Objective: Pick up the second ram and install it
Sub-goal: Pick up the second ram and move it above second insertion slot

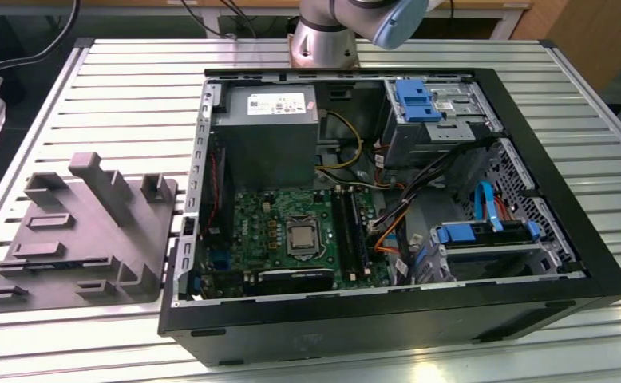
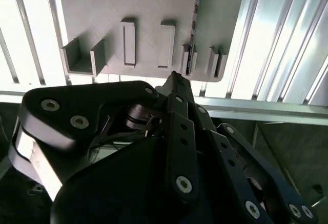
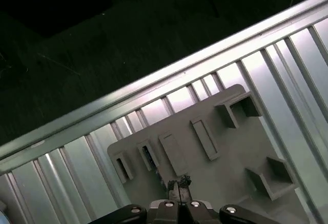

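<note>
The second ram [image 2: 193, 34] is a thin dark stick standing on edge in the holders of the grey tray [image 2: 148, 8]. In the exterior view the ram [image 1: 61, 262] is a dark strip near the front of that tray [image 1: 87, 231], on the exterior view's left. My gripper [image 3: 178, 185] hangs well above the tray's outer edge with its fingertips together and nothing between them. In the second wrist view the gripper [image 2: 174, 76] tip points close to the ram's near end. The green motherboard's long black slots [image 1: 349, 231] lie inside the open case.
The open black computer case [image 1: 396, 319] takes up the table's middle and the exterior view's right, with cables, drive bays and a power supply [image 1: 266, 132] inside. Upright blocks [image 1: 103, 179] rise from the tray. The slatted table's edge rail [image 3: 154, 83] runs just beyond the tray.
</note>
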`<state>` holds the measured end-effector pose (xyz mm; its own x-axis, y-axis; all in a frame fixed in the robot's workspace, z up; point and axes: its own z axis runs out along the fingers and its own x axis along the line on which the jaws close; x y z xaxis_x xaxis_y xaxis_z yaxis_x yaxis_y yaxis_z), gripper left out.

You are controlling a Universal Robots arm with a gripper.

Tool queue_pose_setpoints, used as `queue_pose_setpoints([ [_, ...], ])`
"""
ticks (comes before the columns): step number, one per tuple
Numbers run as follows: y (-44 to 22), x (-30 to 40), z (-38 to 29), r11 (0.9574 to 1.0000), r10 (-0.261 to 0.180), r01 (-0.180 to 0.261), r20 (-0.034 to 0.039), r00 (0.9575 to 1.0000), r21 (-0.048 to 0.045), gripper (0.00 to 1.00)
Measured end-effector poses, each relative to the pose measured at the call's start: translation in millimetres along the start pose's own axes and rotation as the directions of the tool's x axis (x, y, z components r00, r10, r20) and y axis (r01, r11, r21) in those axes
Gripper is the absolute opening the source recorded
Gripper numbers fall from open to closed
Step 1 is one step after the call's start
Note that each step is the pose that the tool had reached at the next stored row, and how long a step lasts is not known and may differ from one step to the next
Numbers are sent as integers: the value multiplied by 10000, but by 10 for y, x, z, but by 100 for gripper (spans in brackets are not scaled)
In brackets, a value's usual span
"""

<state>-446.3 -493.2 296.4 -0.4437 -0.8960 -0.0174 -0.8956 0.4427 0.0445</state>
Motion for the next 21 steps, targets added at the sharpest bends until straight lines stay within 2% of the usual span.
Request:
queue_pose_setpoints([
  [2, 0, 0, 1, 9994, -359, 359, -16, 9994, -7, 11],
  [5, 0, 0, 3, 9960, -897, 897, -40, 9960, -17, 11],
  [8, 0, 0, 5, 9895, -1448, 1447, -63, 9894, -30, 11],
  [12, 0, 0, 7, 9784, -2069, 2068, -89, 9783, -46, 11],
  [21, -2, 0, 27, 9775, -2110, 2109, -91, 9775, -47, 11],
])
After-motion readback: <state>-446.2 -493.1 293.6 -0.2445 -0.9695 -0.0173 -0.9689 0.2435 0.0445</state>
